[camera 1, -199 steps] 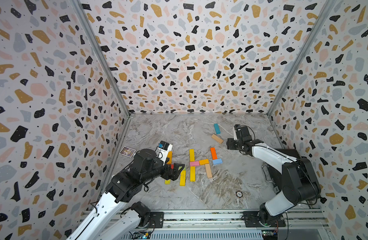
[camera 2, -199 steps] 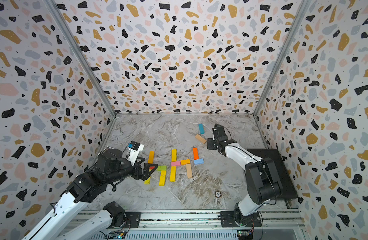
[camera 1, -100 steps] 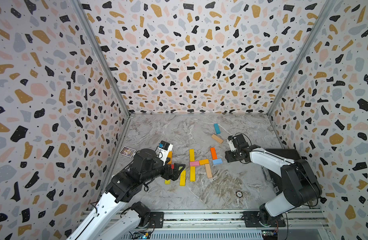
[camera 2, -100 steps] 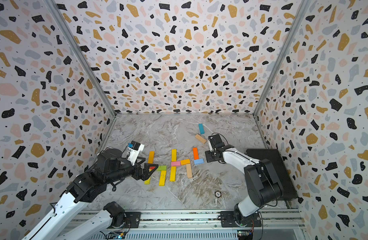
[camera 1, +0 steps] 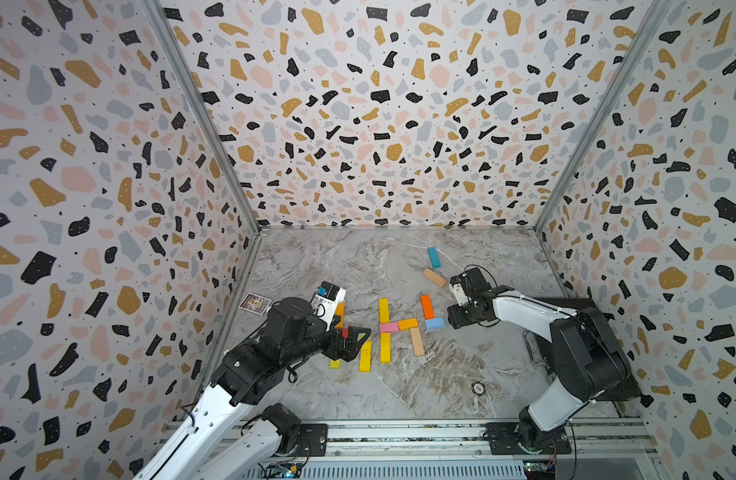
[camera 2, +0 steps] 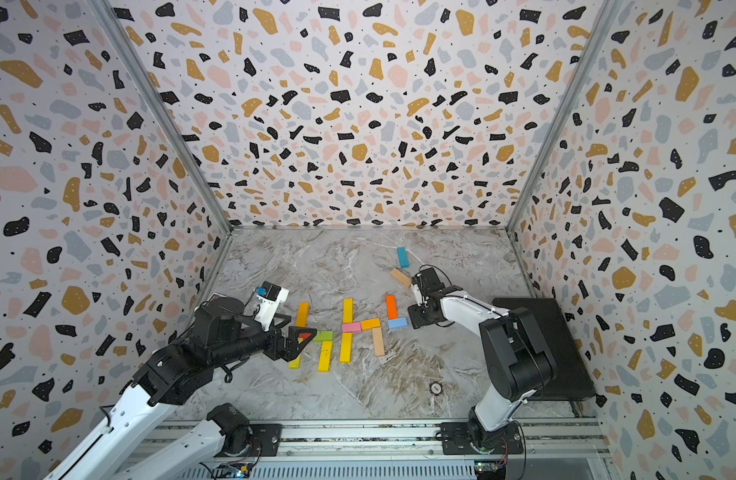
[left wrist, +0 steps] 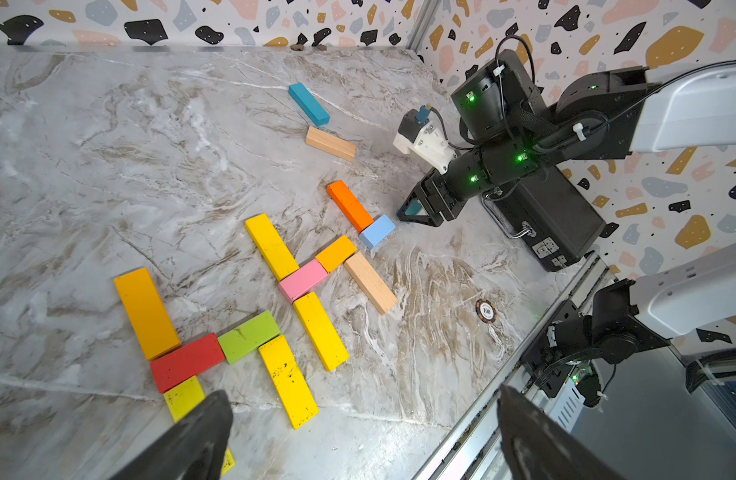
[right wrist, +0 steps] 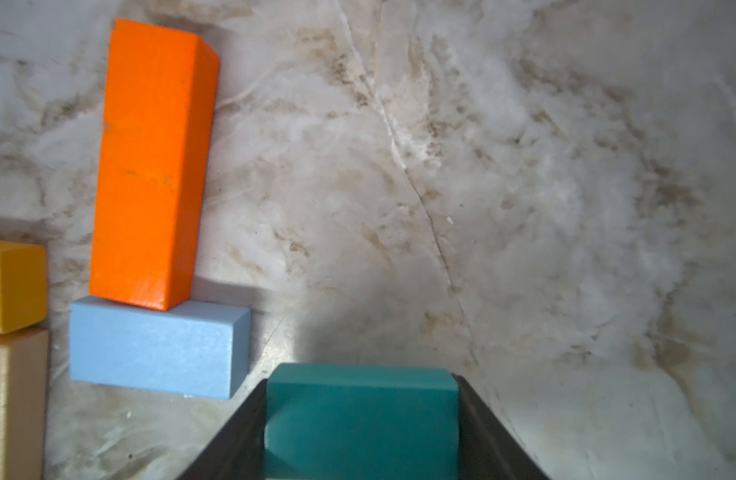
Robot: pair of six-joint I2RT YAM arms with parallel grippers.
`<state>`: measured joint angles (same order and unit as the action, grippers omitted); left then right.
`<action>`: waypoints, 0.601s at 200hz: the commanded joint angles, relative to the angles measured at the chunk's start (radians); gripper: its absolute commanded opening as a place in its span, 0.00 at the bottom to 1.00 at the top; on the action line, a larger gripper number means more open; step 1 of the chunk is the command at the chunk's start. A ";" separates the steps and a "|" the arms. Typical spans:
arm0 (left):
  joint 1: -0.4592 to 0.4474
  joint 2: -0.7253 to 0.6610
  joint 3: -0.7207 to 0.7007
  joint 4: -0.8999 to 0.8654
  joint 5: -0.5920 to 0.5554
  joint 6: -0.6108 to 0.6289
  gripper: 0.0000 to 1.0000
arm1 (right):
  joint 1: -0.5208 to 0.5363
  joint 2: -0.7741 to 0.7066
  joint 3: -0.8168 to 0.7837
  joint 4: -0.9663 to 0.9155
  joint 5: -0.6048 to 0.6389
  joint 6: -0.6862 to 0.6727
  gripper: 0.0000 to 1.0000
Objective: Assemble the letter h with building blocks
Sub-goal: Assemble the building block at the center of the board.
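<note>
Building block in teal (right wrist: 362,415): clamped between the jaws of the right gripper (right wrist: 360,384), jaws part-way apart against its two sides, low over the marble tabletop (right wrist: 524,208); contact with that surface impossible to tell.

Just beside it, across a narrow gap: light blue block (right wrist: 154,349), flat, its long side touching the end of the red-orange bar (right wrist: 150,162). Further out: amber short block (right wrist: 13,286) butted against a tan bar (right wrist: 13,399), then pink block (left wrist: 303,279) between the far yellow bar (left wrist: 270,245) and the near yellow bar (left wrist: 320,330).

Behind the right arm, loose and near each other: blue bar (left wrist: 309,104) and pale wooden bar (left wrist: 331,143).

Left gripper (left wrist: 364,397): spread wide, holding nothing, hanging over a second cluster of golden long bar (left wrist: 146,311), red block (left wrist: 187,361), green block (left wrist: 248,336), and two long yellow bars; red block partly hidden under it in both top views.

Off to the sides: picture card (camera 1: 255,302), poker chip (left wrist: 485,310), black case (left wrist: 553,216).
</note>
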<state>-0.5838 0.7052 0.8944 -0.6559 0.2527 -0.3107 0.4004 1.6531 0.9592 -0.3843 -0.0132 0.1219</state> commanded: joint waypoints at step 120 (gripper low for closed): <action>0.004 0.002 -0.009 0.033 -0.003 -0.004 0.99 | 0.005 0.060 0.066 -0.041 -0.030 -0.007 0.60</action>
<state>-0.5838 0.7090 0.8944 -0.6559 0.2523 -0.3107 0.4004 1.7126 0.9924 -0.3939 -0.0372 0.1215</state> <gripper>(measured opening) 0.988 0.642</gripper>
